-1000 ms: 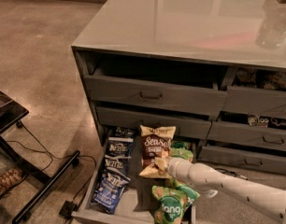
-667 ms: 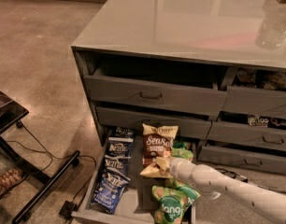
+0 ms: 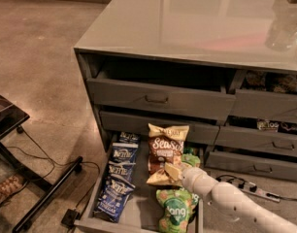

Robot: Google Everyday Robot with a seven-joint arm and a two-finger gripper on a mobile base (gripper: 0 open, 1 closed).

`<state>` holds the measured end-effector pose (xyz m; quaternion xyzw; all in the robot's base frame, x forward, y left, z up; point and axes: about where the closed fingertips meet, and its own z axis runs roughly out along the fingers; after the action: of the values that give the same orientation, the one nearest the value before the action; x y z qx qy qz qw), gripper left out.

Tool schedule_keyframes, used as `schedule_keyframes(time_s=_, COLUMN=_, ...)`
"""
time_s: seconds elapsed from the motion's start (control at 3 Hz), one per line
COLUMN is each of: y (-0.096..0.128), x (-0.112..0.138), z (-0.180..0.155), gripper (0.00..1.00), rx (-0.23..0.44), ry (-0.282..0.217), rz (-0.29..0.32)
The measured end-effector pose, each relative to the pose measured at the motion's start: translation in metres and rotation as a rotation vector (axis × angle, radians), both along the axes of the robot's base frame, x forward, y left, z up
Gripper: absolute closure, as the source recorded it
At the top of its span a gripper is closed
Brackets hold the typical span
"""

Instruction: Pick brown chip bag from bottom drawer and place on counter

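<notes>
Above the pulled-out bottom drawer point(image 3: 135, 225), the glossy grey counter point(image 3: 187, 23) reflects light. Being lifted out of the drawer, the crinkly brown chip bag point(image 3: 163, 149), dark brown between cream bands with white "Sea Salt" lettering, is right of the blue bags point(image 3: 120, 174). The gripper point(image 3: 173, 171) is clamped on its lower right corner.

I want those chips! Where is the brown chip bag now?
In the camera view, the brown chip bag is being lifted out of the open bottom drawer, right of the blue bags, with the gripper at its lower right corner.
</notes>
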<state>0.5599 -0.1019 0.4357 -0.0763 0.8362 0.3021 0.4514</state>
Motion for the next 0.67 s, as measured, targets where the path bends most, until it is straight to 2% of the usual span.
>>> schedule_keyframes(time_s=0.33, y=0.001, x=-0.023, z=0.045, gripper=1.0, rx=0.013, ry=-0.094, rz=0.019)
schedule_keyframes(time_s=0.67, y=0.009, x=-0.042, z=0.086, gripper=1.0, rx=-0.004, ry=-0.167, rz=0.055)
